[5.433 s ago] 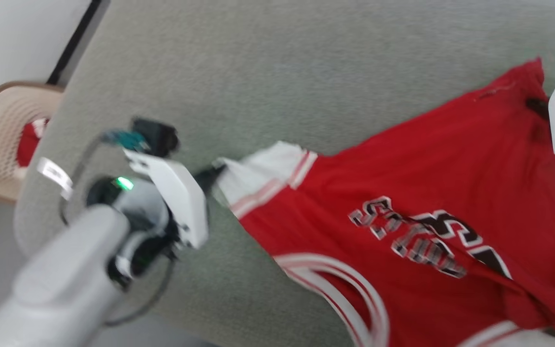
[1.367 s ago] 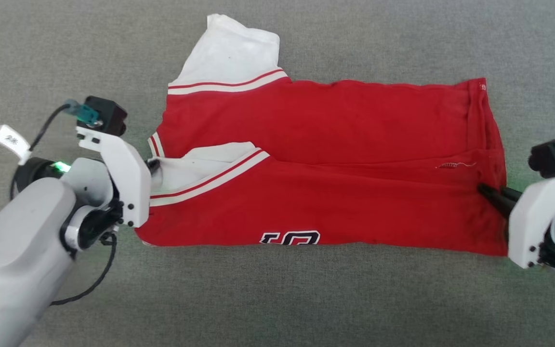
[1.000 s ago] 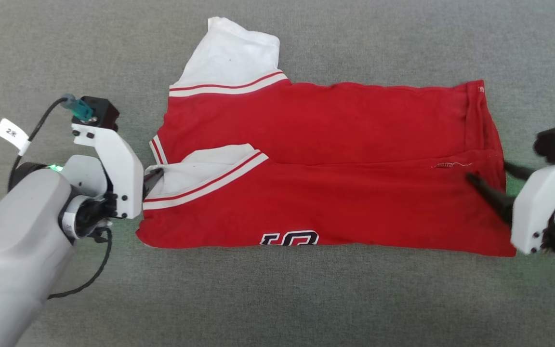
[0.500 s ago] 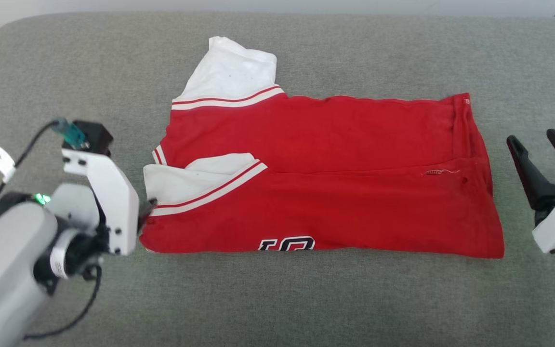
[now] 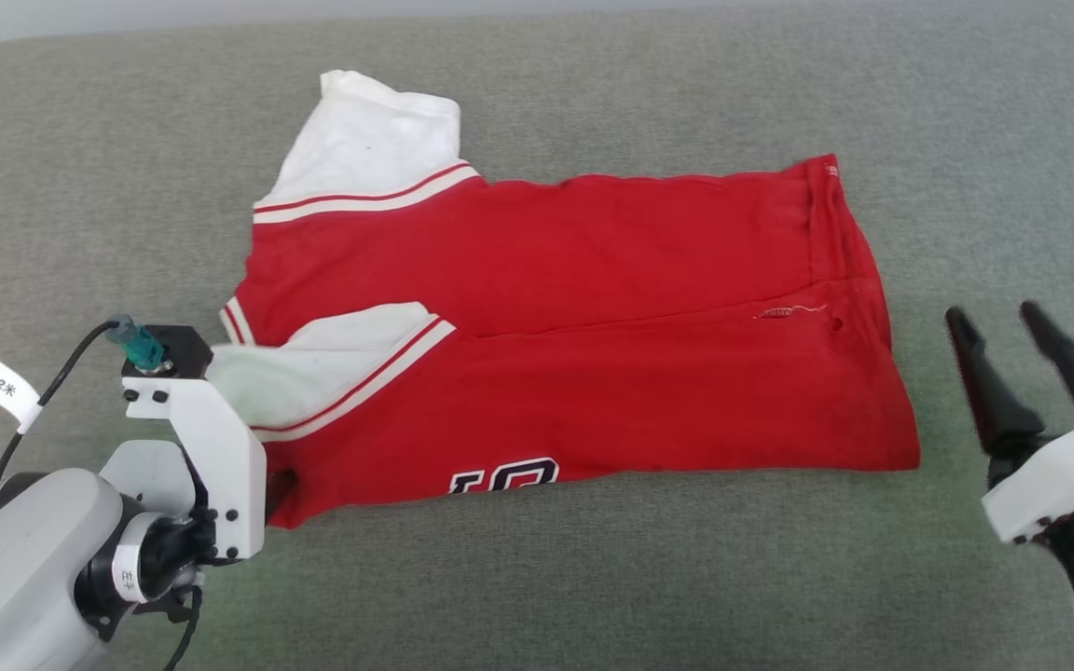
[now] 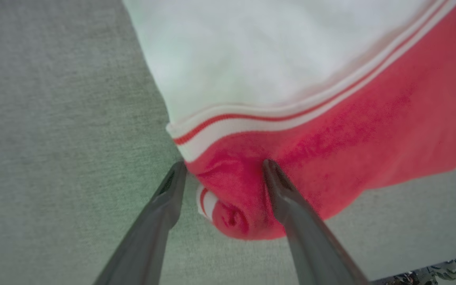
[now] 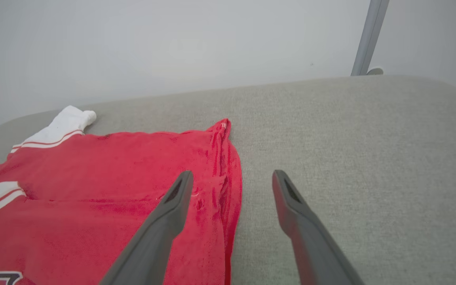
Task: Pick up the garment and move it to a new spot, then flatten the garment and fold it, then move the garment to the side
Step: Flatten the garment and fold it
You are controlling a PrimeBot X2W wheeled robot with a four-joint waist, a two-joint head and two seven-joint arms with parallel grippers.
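Garment (image 5: pixel 574 308): red jersey, white sleeves, red-and-white striped trim, folded lengthwise and lying flat, with only a cut-off strip of black white-outlined lettering showing at the near edge. Its near shoulder-end corner is bunched into a small roll between the spread fingers of the left gripper (image 6: pixel 224 166). The hem end lies just beside the right gripper (image 5: pixel 994 313), apart from it.

Bright, soft, even light.
The head view is sharp, with a thin shadow along the near edge of the garment (image 5: pixel 593 373); the left wrist view is blurred close up and tinted green.
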